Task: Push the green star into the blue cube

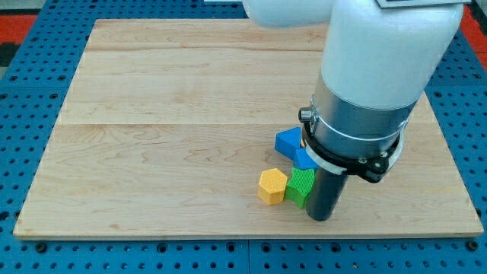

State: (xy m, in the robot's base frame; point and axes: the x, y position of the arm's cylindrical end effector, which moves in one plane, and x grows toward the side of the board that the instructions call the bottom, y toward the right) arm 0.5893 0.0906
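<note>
Tip: our tip (320, 218) is on the bench near the near edge, just right of the green star and touching it or nearly so; we cannot tell which.
Claw: we carry none, only a dark rod, so there is nothing to open, clench or grasp with; the rod holds nothing.
Green star: the green star (301, 186) lies right of centre on the near part of the bench, partly hidden by our rod; its shape is hard to make out.
Yellow block: a yellow block (272, 186), roughly hexagonal, sits touching the star's left side.
Blue cube: the blue cube (306, 160) lies just beyond the star, touching it or nearly so, half hidden under our arm.
Second blue block: another blue block (288, 141) sits just left of and beyond the cube.
Handling: we judge the star light, rigid and quick to slide on smooth wood; its points may make it turn, so we would press at its near side, through its middle.
Bench: the bench (167, 114) is pale wood.
</note>
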